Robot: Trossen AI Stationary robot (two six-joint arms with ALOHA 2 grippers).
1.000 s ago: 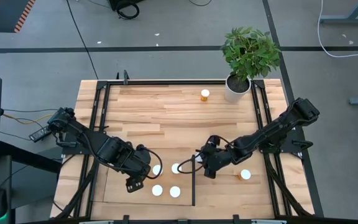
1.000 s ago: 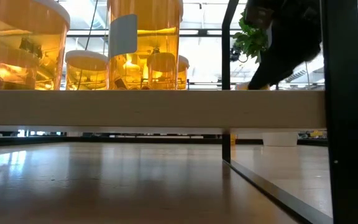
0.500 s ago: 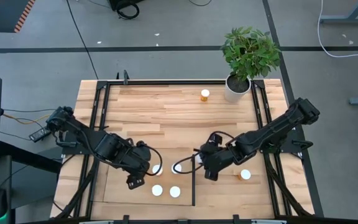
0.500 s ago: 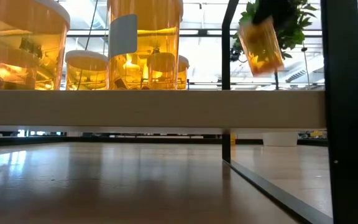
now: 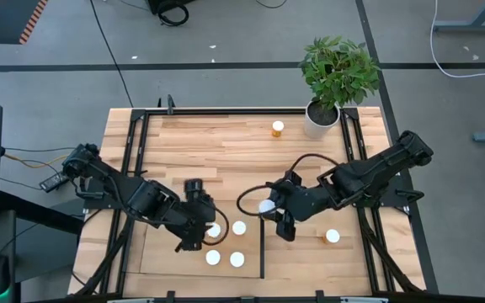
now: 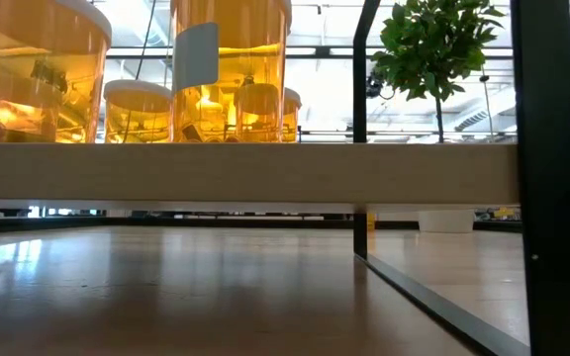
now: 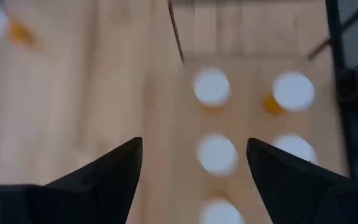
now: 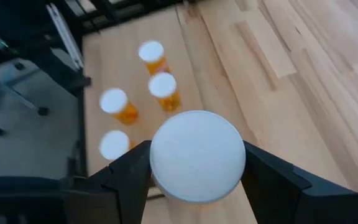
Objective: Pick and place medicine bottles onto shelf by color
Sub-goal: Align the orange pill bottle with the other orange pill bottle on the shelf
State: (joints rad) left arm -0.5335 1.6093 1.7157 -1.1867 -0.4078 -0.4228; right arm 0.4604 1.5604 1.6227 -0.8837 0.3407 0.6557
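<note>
My right gripper point(image 5: 271, 212) point(image 8: 196, 163) is shut on one orange medicine bottle with a white cap point(image 5: 266, 207), in the air just right of the shelf's black upright strip point(image 5: 262, 248). My left gripper point(image 5: 185, 243) point(image 7: 194, 142) hovers open over the pale-wood shelf point(image 5: 162, 257), touching nothing. Several bottles stand upright on the shelf board point(image 5: 215, 229) point(image 5: 239, 227) point(image 5: 213, 257) point(image 5: 237, 259). One more bottle point(image 5: 333, 236) stands on the table to the right, and another point(image 5: 278, 128) stands near the far edge. The low view shows the shelf's bottles point(image 6: 228, 69) but no gripper. My right gripper pinches the bottle between its two fingers point(image 8: 132, 171), one on each side just under the white cap point(image 8: 196, 155). The cap faces the wrist camera and hides the orange body. The bottle is lifted clear of the table and the shelf.
A potted plant in a white pot point(image 5: 321, 118) stands at the far right corner. Black frame rails point(image 5: 137, 168) point(image 5: 354, 151) run along both sides of the table. Bare planks point(image 5: 226, 156) lie between the shelf and the far edge.
My right gripper has lifted the bottle off the table beside the shelf's strip; the bottle rose tilted, up out of the low view, and its cap now shows from above. My left gripper has shifted slightly toward the shelf's bottles.
</note>
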